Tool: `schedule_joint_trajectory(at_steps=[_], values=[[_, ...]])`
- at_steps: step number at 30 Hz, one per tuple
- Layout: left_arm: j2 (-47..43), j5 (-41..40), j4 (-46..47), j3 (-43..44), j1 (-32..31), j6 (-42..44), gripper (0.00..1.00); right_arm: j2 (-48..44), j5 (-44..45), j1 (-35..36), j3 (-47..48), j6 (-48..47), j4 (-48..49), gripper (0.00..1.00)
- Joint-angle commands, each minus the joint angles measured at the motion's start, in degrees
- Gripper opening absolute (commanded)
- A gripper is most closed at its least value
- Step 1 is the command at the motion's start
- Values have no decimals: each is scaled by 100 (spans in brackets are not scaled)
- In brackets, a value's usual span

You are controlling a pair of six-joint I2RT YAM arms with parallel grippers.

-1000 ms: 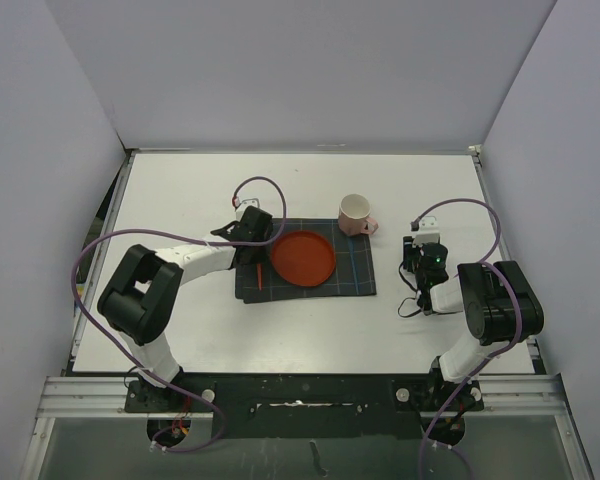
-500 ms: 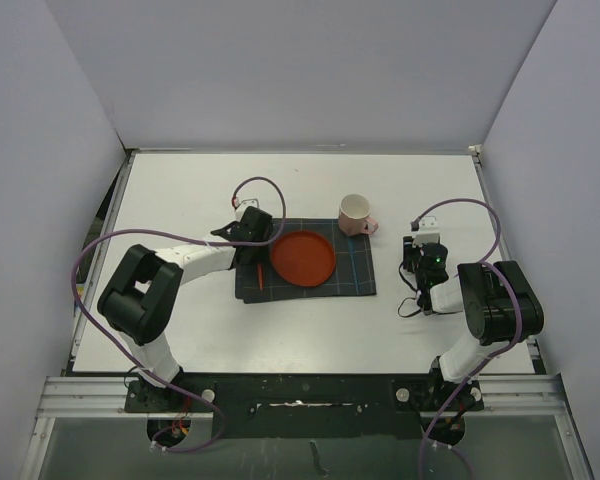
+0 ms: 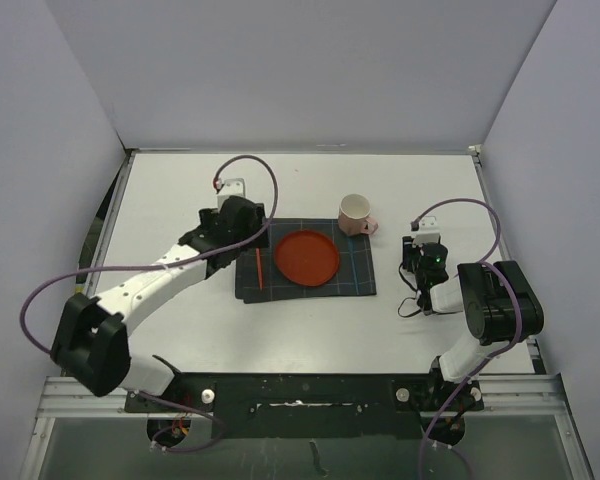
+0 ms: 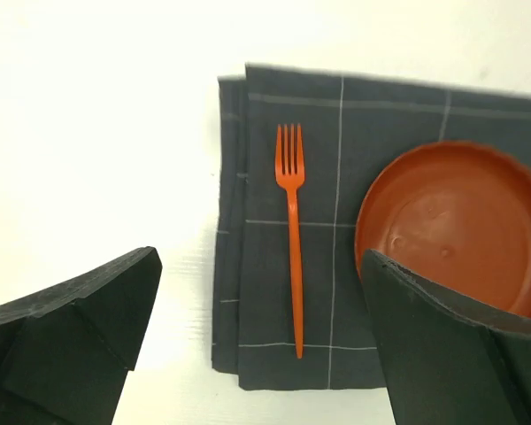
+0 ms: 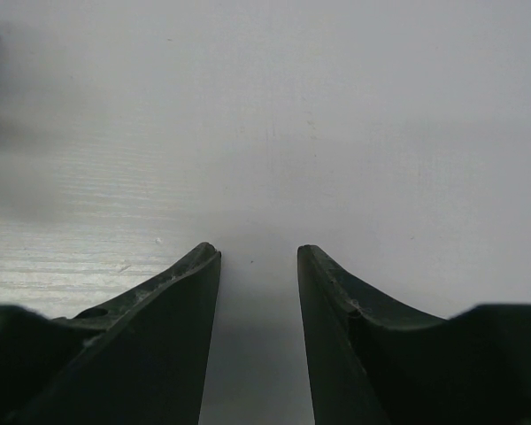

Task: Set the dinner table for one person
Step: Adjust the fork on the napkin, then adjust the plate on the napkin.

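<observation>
An orange fork [image 4: 292, 239] lies flat on the dark grid-lined mat [image 4: 265, 336], just left of the orange plate [image 4: 451, 226], tines pointing away from me. My left gripper [image 4: 258, 257] hangs above the fork, open wide, holding nothing. From above, the fork [image 3: 259, 268] and plate [image 3: 306, 257] sit on the mat [image 3: 350, 275], with the left gripper [image 3: 248, 232] over the mat's far left corner. On the dinner table [image 3: 180, 200], right of the mat, rests my right gripper [image 3: 420, 258]. Its jaws [image 5: 258, 250] stand apart over bare tabletop with nothing between them.
A white and pink cup [image 3: 355, 213] stands on the mat's far right corner. Metal rails [image 3: 115, 215] run along the tabletop's edges, and purple cables loop over both arms.
My left gripper has opened and let go of the fork, then lifted and drawn back toward the far left. The fork now lies on the mat. The right arm has not moved.
</observation>
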Motion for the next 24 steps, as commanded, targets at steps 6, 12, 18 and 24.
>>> schedule_joint_trajectory(at_steps=[6,12,18,24], values=[[-1310,-338,-384,194,88,456,98,-188,-25,-34,109,31,292,46],[-584,411,277,-279,55,-355,43,-184,-38,-32,117,24,272,47],[419,543,724,49,-386,-630,0,-204,-99,-37,125,30,235,47],[945,597,630,561,-677,-492,0,-205,-125,-39,127,33,220,47]])
